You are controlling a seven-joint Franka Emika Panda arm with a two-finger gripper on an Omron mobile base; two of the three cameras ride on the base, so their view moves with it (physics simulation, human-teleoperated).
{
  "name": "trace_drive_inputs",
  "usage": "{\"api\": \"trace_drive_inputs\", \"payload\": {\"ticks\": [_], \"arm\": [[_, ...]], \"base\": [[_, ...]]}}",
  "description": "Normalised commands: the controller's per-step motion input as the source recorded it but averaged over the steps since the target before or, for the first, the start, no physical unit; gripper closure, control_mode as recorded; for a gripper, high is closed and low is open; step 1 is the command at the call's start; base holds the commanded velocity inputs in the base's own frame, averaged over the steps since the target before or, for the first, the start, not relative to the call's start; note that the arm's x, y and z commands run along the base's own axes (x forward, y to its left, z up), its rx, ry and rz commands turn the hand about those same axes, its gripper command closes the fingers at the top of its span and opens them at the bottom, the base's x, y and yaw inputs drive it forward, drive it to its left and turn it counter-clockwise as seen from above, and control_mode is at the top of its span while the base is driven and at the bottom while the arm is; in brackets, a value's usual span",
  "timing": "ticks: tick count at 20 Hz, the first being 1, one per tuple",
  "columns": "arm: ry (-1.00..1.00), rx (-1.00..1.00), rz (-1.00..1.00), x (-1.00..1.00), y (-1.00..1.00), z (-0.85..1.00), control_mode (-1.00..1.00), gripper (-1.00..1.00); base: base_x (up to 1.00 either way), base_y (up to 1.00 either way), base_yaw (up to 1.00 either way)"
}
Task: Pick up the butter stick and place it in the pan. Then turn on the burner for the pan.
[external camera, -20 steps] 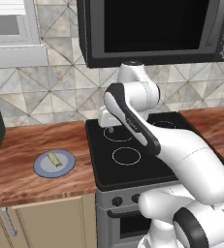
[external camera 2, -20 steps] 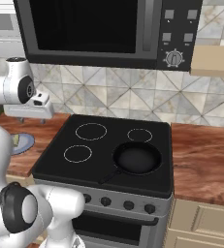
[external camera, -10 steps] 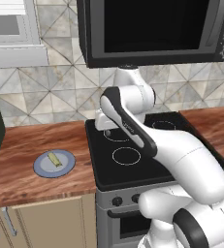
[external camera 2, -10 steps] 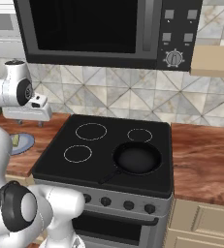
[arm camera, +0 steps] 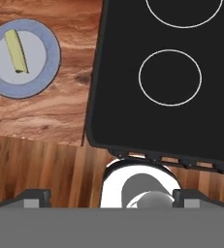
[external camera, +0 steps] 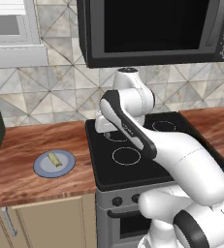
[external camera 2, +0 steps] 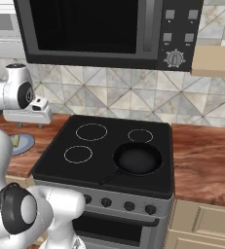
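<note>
A white robot arm reaches over the left edge of a glossy black glass cooktop (external camera 2: pixel 109 146) in a kitchen, its two-finger gripper (arm camera: pixel 111 196) spread wide with the dark fingertips (arm camera: pixel 36 196) far apart and nothing held between them. The hand hangs above the join of stove and counter, near the stove's front edge.

The small pale-yellow rectangular butter stick (external camera: pixel 54 159) lies on a round grey-blue plate (external camera: pixel 65 167) resting on the reddish wooden counter (external camera: pixel 26 145), to the left of the stove and well apart from the gripper. From the hand's own camera, the butter stick (arm camera: pixel 15 51) sits slightly off the middle of the plate (arm camera: pixel 45 72), just beside the cooktop's edge.

The small round black frying pan (external camera 2: pixel 138 159) with a short black handle stands empty at the front right of the cooktop, covering its burner there. Three thin pale ring outlines show on the rest of the glass, the front-left ring (external camera 2: pixel 78 154) noticeably small. A row of dark knobs (external camera 2: pixel 116 204) lines the stove front, and a black microwave (external camera 2: pixel 104 29) hangs above.
</note>
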Motion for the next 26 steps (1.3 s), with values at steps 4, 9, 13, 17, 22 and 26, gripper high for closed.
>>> {"api": "trace_drive_inputs", "payload": {"ticks": [4,9,13,17,22,26], "arm": [[0.02,0.0,0.0,0.06,0.33,-0.1,-1.0,-1.0],[0.02,0.0,0.0,0.13,0.53,-0.11,-1.0,-1.0],[0.0,0.0,0.0,0.12,0.34,-0.13,-1.0,-1.0],[0.0,0.0,0.02,0.3,0.32,-0.14,-1.0,-1.0],[0.0,0.0,0.04,0.29,0.38,-0.21,-1.0,-1.0],[0.01,0.0,0.04,0.25,0.26,-0.19,-1.0,-1.0]], "base": [[0.0,0.0,0.0],[0.0,0.0,0.0],[0.0,0.0,0.0],[0.0,0.0,0.0],[0.0,0.0,0.0],[0.0,0.0,0.0]]}}
